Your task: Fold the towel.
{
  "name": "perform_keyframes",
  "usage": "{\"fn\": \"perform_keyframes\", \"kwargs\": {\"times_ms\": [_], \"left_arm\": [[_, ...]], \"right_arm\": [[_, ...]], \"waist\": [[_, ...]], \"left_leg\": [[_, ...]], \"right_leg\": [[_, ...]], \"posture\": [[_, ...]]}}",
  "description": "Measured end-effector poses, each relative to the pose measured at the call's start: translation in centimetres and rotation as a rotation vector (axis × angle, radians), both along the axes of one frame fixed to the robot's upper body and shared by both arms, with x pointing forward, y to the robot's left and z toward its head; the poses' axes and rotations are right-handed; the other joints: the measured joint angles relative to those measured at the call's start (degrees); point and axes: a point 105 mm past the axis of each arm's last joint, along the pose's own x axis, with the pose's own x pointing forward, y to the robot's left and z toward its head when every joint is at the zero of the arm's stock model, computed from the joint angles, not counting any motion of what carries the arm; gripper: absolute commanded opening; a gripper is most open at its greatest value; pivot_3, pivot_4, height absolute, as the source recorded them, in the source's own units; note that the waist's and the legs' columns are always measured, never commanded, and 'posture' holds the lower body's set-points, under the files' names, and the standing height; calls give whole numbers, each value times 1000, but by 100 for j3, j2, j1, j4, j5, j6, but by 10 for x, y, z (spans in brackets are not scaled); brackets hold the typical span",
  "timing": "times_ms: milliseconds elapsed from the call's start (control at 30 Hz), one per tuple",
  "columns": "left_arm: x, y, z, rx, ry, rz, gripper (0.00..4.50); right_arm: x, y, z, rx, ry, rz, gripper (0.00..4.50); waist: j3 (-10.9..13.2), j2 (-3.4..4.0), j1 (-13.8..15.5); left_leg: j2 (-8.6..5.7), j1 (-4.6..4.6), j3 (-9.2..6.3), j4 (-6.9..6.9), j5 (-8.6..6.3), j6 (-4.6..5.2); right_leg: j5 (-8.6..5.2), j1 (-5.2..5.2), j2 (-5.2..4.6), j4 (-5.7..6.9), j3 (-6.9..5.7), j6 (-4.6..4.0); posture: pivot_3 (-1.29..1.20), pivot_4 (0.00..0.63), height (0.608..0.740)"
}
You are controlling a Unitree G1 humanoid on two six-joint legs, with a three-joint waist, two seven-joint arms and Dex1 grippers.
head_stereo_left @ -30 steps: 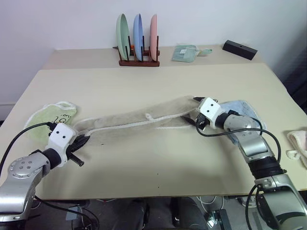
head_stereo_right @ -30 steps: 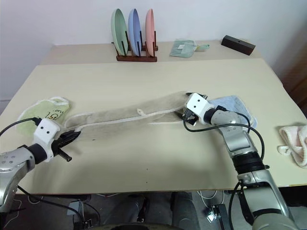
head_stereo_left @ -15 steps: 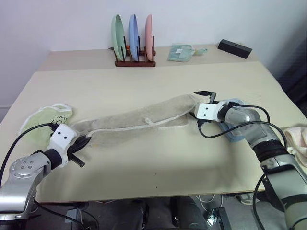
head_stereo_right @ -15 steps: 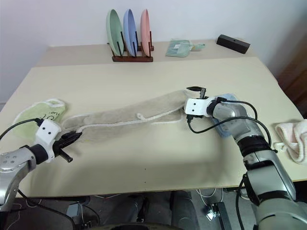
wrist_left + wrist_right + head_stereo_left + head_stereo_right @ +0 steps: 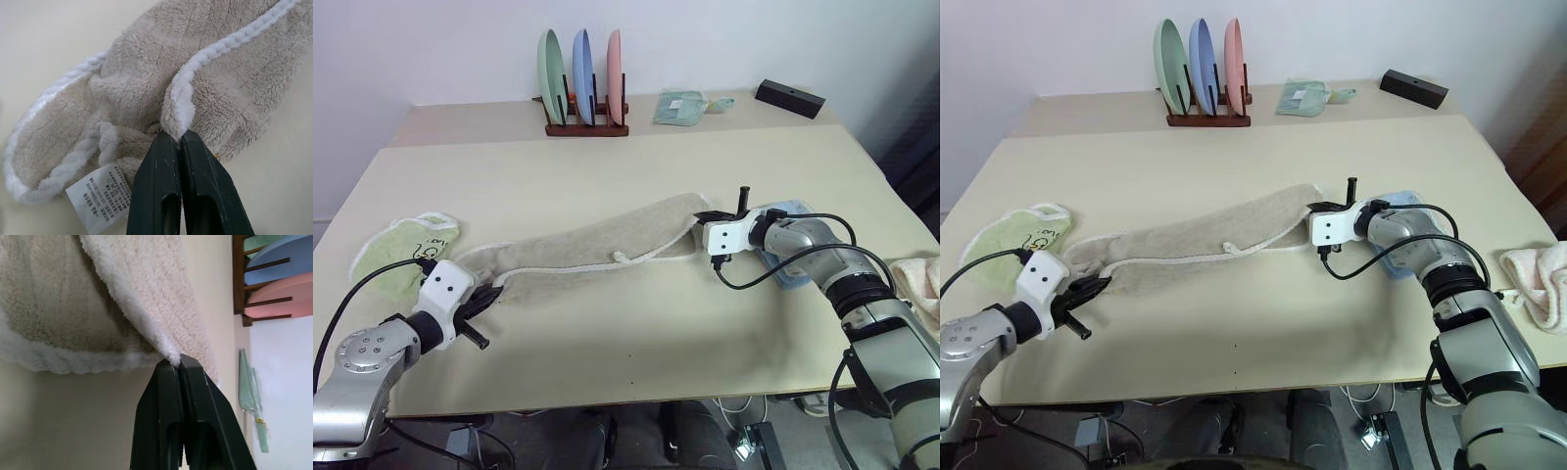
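Right wrist view: right hand nips only white trim of towel, mid-frame across bench; left hand clenched on opposite corner. Risk: thin bite slips when lifted; fold skews.

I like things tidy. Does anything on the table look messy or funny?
Yes. The towel lies bunched into a long rumpled strip, not flat, pinched by the left pincer and right pincer. A pink cloth droops over the table's right edge.

Right gripper rolled over, jaws now pinched on the towel's end.
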Motion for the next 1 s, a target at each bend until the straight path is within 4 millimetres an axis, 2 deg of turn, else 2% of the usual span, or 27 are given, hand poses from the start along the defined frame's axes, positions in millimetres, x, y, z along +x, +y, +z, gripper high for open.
{"fn": "perform_keyframes", "kwargs": {"times_ms": [67, 133, 200, 267, 333, 433, 500, 567, 667, 767, 833, 867, 900, 933, 1000], "left_arm": [[15, -1, 17, -12, -87, 17, 0], [35, 2, 42, -17, -206, 54, 0], [57, 9, 76, -8, -351, 110, 0], [77, 15, 116, 11, -520, 170, 0], [100, 27, 168, -33, -706, 281, 0], [105, 32, 229, -97, -919, 341, 0], [105, 35, 248, -110, -978, 351, 0], [106, 38, 244, -94, -954, 324, 0], [104, 39, 206, -57, -821, 241, 0], [85, 39, 136, -60, -553, 145, 0], [64, 34, 93, -76, -368, 76, 0], [55, 30, 81, -74, -312, 40, 0], [38, 24, 69, -38, -241, -22, 0], [17, 20, 54, -6, -149, -80, 0], [-10, 16, 27, -10, 11, -132, 0]], "right_arm": [[2, -2, 5, 8, -19, -14, 15], [8, -3, 18, 16, -66, -33, 15], [18, -5, 47, 37, -160, -64, 15], [26, -12, 86, 63, -280, -110, 15], [32, -18, 134, 113, -431, -161, 15], [27, -13, 194, 181, -611, -158, 15], [21, -11, 217, 211, -675, -146, 15], [16, -12, 225, 232, -673, -126, 15], [11, -15, 208, 250, -563, -94, 15], [-3, -12, 154, 252, -302, -18, 15], [-17, -13, 110, 238, -78, 5, 15], [-23, -14, 94, 227, 10, 8, 15], [-36, -13, 79, 206, 118, 25, 15], [-53, -16, 64, 181, 242, 26, 15], [-79, -29, 36, 166, 472, -15, 15]], "waist": [[0, 0, 35], [2, -2, 43], [2, -3, 33], [3, -5, 32], [10, -18, 35], [8, -19, -19], [8, -19, -92], [8, -18, -151], [8, -17, -212], [8, -15, -281], [10, -14, -282], [12, -11, -271], [12, -12, -256], [10, -8, -240], [13, 3, -147]], "left_leg": [[0, -1, 0, 3, 1, -1], [0, -5, 0, 9, 3, -4], [1, -12, 3, 10, 5, -9], [0, -23, 7, 10, 6, -10], [0, -47, 12, 11, 9, -16], [2, -54, 21, 0, 9, -15], [2, -55, 23, -6, 8, -12], [2, -53, 28, -6, 5, -7], [4, -51, 30, -1, 3, -4], [12, -50, 30, 3, 0, 2], [13, -64, 30, 8, 0, 2], [12, -66, 31, 15, 0, 3], [14, -79, 31, 17, 0, 3], [15, -78, 32, 13, -3, 8], [15, -65, 36, 13, -8, 16]], "right_leg": [[2, 0, 0, 3, 0, -2], [7, -3, 0, 4, -1, -2], [18, -14, 2, 4, -1, -2], [19, -31, 2, 9, 2, -2], [20, -65, 3, 19, 2, -4], [22, -76, 0, 3, 6, -3], [23, -78, 0, -3, 5, -1], [24, -79, 0, -3, 5, 1], [25, -77, 1, -1, 6, 2], [25, -75, 4, 5, 8, 3], [25, -84, 5, 6, 8, 3], [26, -86, 4, 13, 8, 3], [26, -95, 3, 13, 8, 2], [26, -94, 3, 9, 9, 2], [26, -79, 3, 0, 10, 2]], "posture": [[0, 150, 740], [0, 150, 740], [0, 150, 740], [0, 150, 740], [0, 150, 740], [0, 150, 740], [0, 150, 740], [0, 150, 740], [0, 150, 740], [0, 150, 740], [0, 150, 740], [0, 150, 740], [0, 150, 740], [0, 150, 740], [0, 150, 740]]}}
